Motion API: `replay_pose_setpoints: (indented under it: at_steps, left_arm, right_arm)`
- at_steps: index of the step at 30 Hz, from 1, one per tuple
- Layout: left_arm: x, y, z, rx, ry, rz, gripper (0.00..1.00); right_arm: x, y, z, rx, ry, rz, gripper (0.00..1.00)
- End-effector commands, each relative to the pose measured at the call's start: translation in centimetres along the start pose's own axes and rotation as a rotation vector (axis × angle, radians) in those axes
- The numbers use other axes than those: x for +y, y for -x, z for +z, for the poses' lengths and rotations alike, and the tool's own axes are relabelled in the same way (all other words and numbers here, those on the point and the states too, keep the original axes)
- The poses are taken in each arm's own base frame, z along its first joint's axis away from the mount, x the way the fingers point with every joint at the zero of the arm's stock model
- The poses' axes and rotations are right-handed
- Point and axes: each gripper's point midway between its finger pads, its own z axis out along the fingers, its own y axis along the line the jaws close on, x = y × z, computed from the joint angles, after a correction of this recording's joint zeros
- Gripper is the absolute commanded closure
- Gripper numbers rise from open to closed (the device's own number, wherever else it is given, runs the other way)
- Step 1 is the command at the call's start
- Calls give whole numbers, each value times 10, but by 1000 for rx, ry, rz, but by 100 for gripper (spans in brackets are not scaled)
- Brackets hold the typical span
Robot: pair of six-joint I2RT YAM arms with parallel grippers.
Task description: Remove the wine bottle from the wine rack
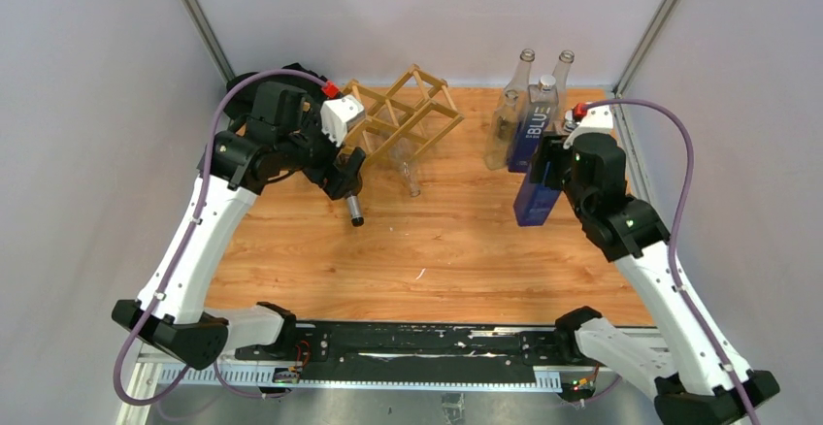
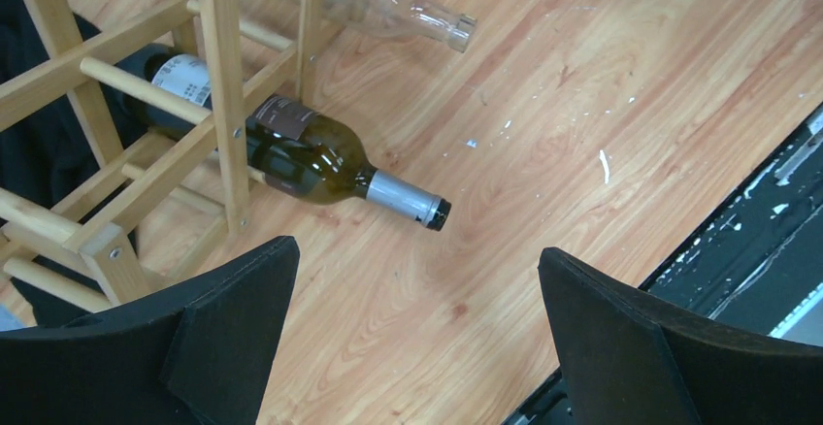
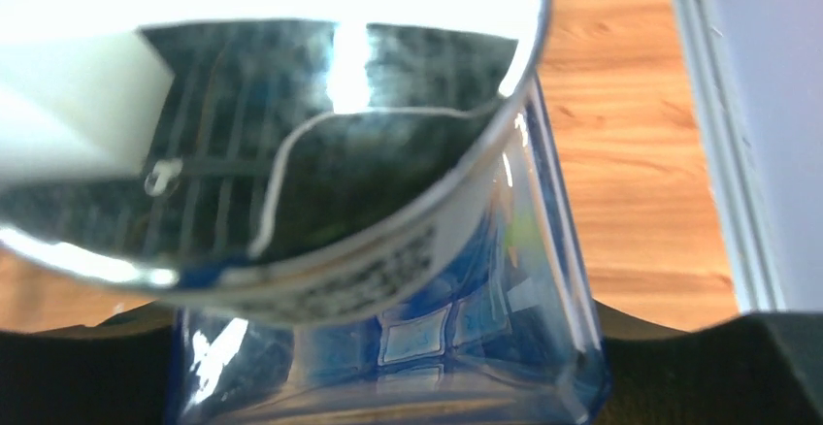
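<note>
Here, in the left wrist view, the left gripper (image 2: 417, 279) hangs wide open and empty, its two black fingers filling the bottom corners of the frame. Just above them, at centre left, lies the wine bottle (image 2: 301, 153). It is dark green glass with a dark label and a silver foil neck, and it sits on its side in a low cell of the wine rack (image 2: 221, 76). The neck pokes out toward the lower right and hangs over the table (image 2: 582, 105).

The rack is pale wood, with thin flat slats and round dowels screwed into diamond shapes. A clear bottle (image 2: 388, 3) lies in a neighbouring cell at the top of the frame. In the top view, at centre right, the right gripper (image 3: 398, 376) is clamped on a square-sided blue bottle (image 1: 537, 204).

The likely risks are these. The foil neck is narrow and slick, so a shallow pinch could slip. A dowel crosses the bottle's body, so a pull at an angle could drag or tip the light rack and knock the clear bottle. Once freed, the round glass could roll across the smooth wood-grain tabletop.
</note>
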Motion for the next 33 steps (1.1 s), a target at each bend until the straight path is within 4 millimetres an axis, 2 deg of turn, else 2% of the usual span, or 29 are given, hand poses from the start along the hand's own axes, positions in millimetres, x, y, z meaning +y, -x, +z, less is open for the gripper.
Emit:
replay_pose_setpoints:
  at_steps: [1,7,12,19,22,26,33]
  left_arm:
    - [7,-10,-2,33,43,-2,0]
    - [6,-15,-3,38,39,13,0]
    - [6,-17,-2,44,35,26,0]
    - [1,-22,2,49,0,47,0]
    - [-2,-23,2,45,-16,64,0]
    - [-4,-25,3,48,-27,77,0]
    - [-5,-28,6,52,-44,99,0]
  right_arm:
    - [-50,27,20,-107,-192,110,100]
    - [-107,22,52,-129,-375,189,100]
    - [-134,33,85,-153,-441,219,100]
    - [-148,56,134,-200,-462,192,100]
    - [-150,60,152,-214,-455,183,100]
    - [-165,60,167,-230,-463,184,100]
    - [-159,51,194,-232,-373,180,100]
